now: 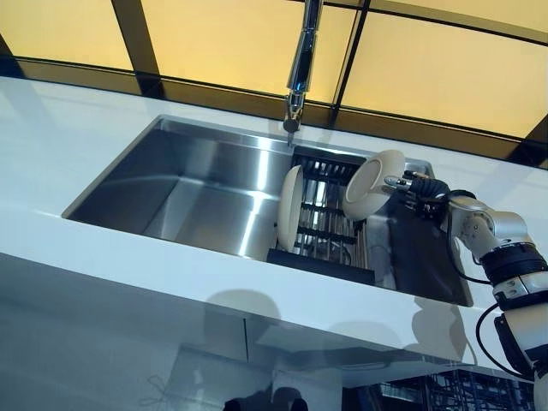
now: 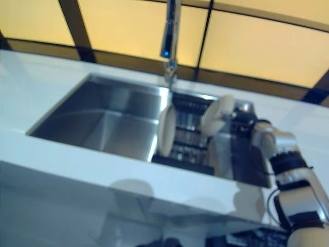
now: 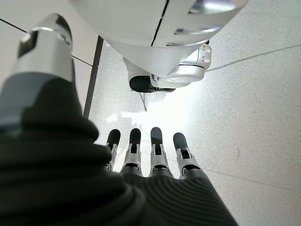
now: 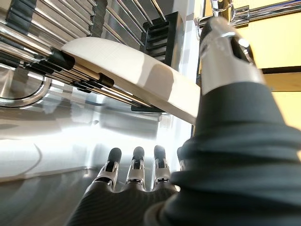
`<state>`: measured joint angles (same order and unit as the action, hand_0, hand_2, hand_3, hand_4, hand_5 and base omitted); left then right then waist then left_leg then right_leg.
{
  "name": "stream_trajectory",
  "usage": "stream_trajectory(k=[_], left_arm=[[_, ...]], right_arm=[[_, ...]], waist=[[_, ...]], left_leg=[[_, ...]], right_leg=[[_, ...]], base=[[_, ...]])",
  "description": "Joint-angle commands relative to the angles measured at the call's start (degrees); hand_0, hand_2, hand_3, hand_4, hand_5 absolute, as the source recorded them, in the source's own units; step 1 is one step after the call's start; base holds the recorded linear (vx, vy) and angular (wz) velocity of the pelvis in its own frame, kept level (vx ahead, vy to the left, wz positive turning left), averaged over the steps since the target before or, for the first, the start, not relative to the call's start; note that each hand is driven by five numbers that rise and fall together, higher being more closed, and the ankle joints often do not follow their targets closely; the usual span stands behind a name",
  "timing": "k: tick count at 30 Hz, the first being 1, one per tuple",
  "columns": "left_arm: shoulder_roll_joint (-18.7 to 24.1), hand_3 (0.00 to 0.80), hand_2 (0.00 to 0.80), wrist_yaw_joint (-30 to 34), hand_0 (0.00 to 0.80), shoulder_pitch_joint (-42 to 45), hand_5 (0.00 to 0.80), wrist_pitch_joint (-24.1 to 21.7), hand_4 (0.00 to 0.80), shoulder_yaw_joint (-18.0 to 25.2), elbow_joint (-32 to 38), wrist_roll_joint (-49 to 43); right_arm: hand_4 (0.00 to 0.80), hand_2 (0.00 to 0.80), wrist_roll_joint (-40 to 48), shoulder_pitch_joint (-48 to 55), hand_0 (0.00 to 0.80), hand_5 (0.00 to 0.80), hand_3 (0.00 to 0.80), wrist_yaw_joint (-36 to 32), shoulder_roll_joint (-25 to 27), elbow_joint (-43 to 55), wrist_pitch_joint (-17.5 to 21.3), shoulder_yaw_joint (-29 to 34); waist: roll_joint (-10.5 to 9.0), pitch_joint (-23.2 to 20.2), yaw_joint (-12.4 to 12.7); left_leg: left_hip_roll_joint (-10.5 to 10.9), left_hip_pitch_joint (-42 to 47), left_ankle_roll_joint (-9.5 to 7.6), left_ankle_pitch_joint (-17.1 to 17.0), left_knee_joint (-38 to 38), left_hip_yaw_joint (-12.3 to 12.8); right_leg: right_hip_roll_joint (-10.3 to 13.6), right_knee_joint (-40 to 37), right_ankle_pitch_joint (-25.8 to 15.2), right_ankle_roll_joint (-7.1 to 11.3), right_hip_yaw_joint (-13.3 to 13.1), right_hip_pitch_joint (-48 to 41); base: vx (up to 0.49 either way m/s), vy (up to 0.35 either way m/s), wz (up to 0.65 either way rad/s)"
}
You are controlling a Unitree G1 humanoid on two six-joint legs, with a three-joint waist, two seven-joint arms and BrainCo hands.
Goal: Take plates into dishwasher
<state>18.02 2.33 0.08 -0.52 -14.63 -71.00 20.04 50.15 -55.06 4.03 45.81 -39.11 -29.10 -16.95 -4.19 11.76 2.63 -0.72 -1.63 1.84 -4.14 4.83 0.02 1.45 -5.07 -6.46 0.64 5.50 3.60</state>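
1. Counter, white, ran along the near edge of the steel sink in your head views, and the sink serves as the landmark for everything below.
2. Your left hand showed only in its own wrist view, well away from the sink, with its fingers straight and relaxed over a pale speckled floor and nothing between them.
3. Inside the sink's right part sat a dark dish rack, and one cream plate stood upright on edge in the rack's left side.
4. Your right hand reached into the sink from its right side and sat at a second cream plate, which was tilted above the rack's right side.
5. In the right wrist view that second plate lay against the rack's bars, the thumb held open near its rim and the fingers extended beneath it; they had not yet clamped it.
6. At the sink's far rim stood a chrome faucet, and behind it ran amber panels in dark frames.
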Motion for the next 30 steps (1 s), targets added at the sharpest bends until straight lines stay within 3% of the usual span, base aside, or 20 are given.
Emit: stream_trajectory(k=[1, 27, 28, 29, 30], left_arm=[[1.4, 0.000, 0.000, 0.1, 0.000, -1.5, 0.000, -1.0, 0.000, -2.4, -1.9, 1.3], [1.2, 0.000, 0.000, -0.1, 0.000, -1.8, 0.000, -2.3, 0.000, -3.5, -0.6, 4.3], [1.3, 0.000, 0.000, 0.0, 0.000, -1.6, 0.000, -2.3, 0.000, -3.7, -0.3, 4.7], [1.3, 0.000, 0.000, -0.1, 0.000, -1.6, 0.000, -2.4, 0.000, -3.8, -0.2, 4.9], [1.2, 0.000, 0.000, -0.1, 0.000, -1.6, 0.000, -2.3, 0.000, -3.8, -0.2, 5.0]], right_arm=[[0.000, 0.000, 0.8, -8.5, 0.000, 0.000, 0.000, 0.4, 1.9, -1.3, 1.6, -4.0], [0.000, 0.000, 0.5, -10.3, 0.000, 0.000, 0.000, 1.8, 0.4, -2.1, 1.4, -5.6], [0.125, 0.125, 0.4, -11.1, 0.125, 0.125, 0.125, 2.8, 0.9, -2.2, 1.5, -5.7], [0.405, 0.405, -0.7, -11.3, 0.405, 0.405, 0.405, 3.0, 1.0, -2.5, 1.9, -5.7], [0.502, 0.502, -1.0, -11.5, 0.502, 0.502, 0.502, 3.2, 1.1, -2.7, 2.1, -5.8]], waist=[[-1.26, -0.5, 1.5], [-1.01, 1.7, 2.3], [-0.94, 1.8, 2.4], [-0.92, 1.9, 2.5], [-0.93, 1.8, 2.5]], left_leg=[[0.2, 0.2, 0.86, 1.1, 0.2, -0.8], [0.3, -1.0, 0.80, 0.6, 0.2, -1.6], [0.3, -1.2, 0.81, 0.6, 0.2, -1.8], [0.3, -1.2, 0.83, 0.6, 0.2, -1.9], [0.3, -1.2, 0.84, 0.5, 0.2, -1.9]], right_leg=[[2.8, 0.2, 0.1, 4.74, 0.4, -2.4], [2.9, 0.4, -0.1, 4.57, 0.9, -1.4], [2.9, 0.4, -0.1, 4.53, 1.0, -1.3], [2.9, 0.4, -0.1, 4.57, 1.1, -1.3], [2.9, 0.3, -0.1, 4.58, 1.1, -1.3]], base=[[0.000, 0.000, 0.00], [0.000, 0.000, 0.00], [0.000, 0.000, 0.00], [0.000, 0.000, 0.00], [0.000, 0.000, 0.00]])
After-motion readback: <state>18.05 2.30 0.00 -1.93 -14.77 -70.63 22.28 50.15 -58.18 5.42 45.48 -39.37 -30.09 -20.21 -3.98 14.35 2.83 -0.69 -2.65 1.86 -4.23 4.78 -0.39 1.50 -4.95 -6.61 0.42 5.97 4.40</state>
